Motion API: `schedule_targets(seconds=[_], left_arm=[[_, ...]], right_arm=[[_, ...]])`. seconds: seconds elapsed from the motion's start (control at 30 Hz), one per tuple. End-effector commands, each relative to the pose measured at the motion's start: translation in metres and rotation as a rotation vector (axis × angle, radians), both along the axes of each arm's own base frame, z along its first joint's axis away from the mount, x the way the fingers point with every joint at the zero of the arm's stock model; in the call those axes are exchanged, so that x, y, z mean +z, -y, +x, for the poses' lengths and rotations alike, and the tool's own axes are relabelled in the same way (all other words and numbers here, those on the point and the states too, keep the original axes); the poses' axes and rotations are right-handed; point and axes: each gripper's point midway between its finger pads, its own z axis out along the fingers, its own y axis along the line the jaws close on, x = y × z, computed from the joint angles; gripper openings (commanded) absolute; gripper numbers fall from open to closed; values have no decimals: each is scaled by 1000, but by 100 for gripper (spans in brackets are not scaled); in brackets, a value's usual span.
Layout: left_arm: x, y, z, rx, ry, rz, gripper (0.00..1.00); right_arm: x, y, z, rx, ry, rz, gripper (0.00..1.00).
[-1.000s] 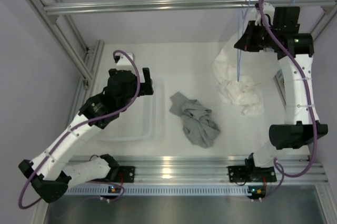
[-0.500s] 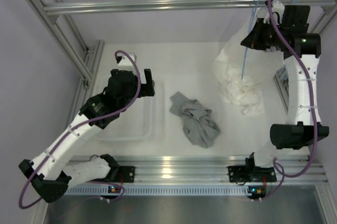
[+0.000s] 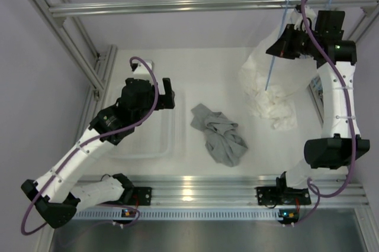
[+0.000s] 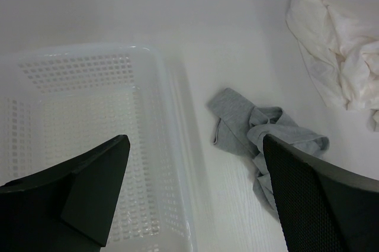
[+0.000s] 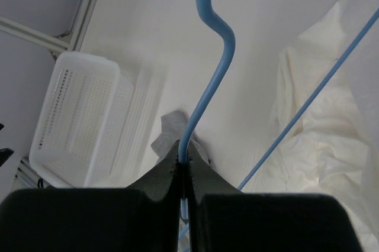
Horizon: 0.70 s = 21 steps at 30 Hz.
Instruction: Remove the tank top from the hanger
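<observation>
The grey tank top [image 3: 219, 134] lies crumpled on the white table, apart from both grippers and free of any hanger. It also shows in the left wrist view [image 4: 260, 133] and, partly hidden by the fingers, in the right wrist view [image 5: 170, 131]. My right gripper [image 3: 280, 46] is high up near the overhead rail, shut on the thin light-blue wire hanger [image 5: 206, 95]. The hanger's wire hangs down below it [image 3: 269, 73]. My left gripper [image 3: 166, 93] is open and empty above the basket's right side [image 4: 195, 142].
A white perforated basket [image 4: 89, 86] sits left of the tank top. A large white garment [image 3: 266, 95] lies heaped under the right gripper, with a second blue wire [image 5: 308, 107] across it. An aluminium rail [image 3: 177, 5] spans the back, with frame posts at both sides.
My right gripper has kept the hanger close to the rail, and the hanging wire has swung only a little. The left arm and the tank top have hardly moved.
</observation>
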Motion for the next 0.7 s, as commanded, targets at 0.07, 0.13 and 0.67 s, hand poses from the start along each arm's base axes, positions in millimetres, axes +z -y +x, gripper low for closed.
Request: schedule_targets(seconds=[0.07, 0.13, 0.67], left_arm=[[4, 7, 3, -13, 7, -41, 99], [6, 8, 2, -17, 8, -47, 99], [13, -1, -4, -15, 41, -40, 99]], right_arm=[[10, -17, -37, 65, -4, 20, 0], [14, -24, -43, 106, -1, 47, 0], [0, -30, -23, 108, -86, 106, 0]])
